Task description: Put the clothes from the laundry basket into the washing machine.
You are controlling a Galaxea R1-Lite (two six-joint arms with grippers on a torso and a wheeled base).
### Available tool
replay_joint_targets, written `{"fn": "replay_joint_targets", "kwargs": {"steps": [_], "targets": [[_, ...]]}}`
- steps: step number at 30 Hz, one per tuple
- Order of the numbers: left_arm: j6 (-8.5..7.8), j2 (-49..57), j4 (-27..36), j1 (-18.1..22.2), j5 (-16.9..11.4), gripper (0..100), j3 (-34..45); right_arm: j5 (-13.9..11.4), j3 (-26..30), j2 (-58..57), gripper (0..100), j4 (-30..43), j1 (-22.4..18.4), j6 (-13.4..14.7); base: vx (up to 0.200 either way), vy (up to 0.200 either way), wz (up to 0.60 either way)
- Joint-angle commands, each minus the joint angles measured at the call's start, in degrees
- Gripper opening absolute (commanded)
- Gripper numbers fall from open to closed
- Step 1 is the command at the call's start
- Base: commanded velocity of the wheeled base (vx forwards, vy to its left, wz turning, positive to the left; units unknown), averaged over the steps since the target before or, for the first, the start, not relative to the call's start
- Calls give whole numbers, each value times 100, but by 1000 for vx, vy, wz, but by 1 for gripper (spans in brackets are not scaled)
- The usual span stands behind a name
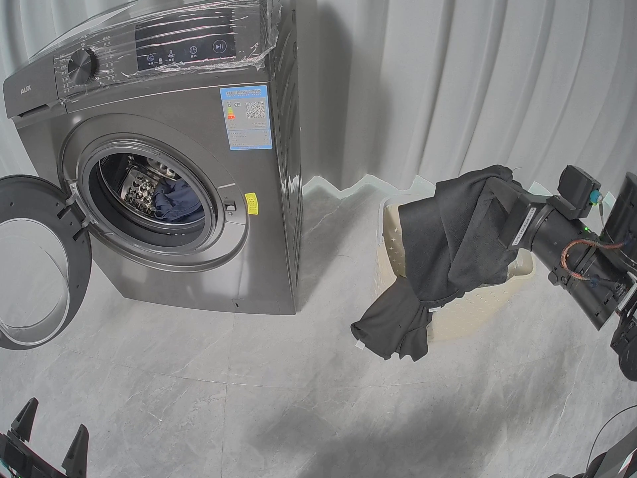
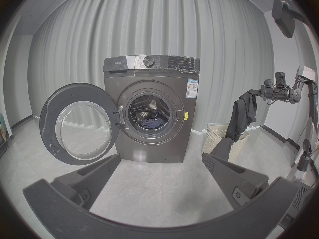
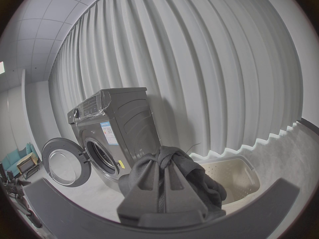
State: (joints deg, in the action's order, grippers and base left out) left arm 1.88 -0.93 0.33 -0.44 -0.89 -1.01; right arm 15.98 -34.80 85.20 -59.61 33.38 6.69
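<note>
over the laundry basket [image 1: 524,268] on the right, the right hand [image 3: 162,166] pinches a dark garment [image 1: 451,247], held high, i'd guess to clear the rim (its tail droops outside). far left, the washing machine [image 1: 265,187] has its door [image 1: 33,260] wide for loading; the left hand [image 1: 54,425] is spread.

Washer [image 1: 199,167] stands left of the basket [image 1: 478,307], curtain [image 1: 464,68] behind; a garment [image 1: 178,202] lies in its drum [image 1: 136,190], a cloth [image 1: 451,247] hangs over the basket.
</note>
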Motion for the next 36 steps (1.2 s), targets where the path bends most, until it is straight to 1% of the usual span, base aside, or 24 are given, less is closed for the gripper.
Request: {"fn": "replay_joint_targets", "kwargs": {"steps": [1, 28, 33, 36], "targets": [[6, 93, 2, 0, 1, 100, 92, 1, 18, 23, 0, 2, 28, 7, 0, 200, 0], [6, 93, 2, 0, 1, 100, 84, -16, -9, 32, 0, -7, 37, 7, 0, 200, 0], [6, 93, 2, 0, 1, 100, 84, -25, -9, 23, 0, -24, 143, 7, 0, 200, 0], [6, 93, 2, 0, 1, 100, 84, -25, 9, 32, 0, -182, 187, 7, 0, 200, 0]]}}
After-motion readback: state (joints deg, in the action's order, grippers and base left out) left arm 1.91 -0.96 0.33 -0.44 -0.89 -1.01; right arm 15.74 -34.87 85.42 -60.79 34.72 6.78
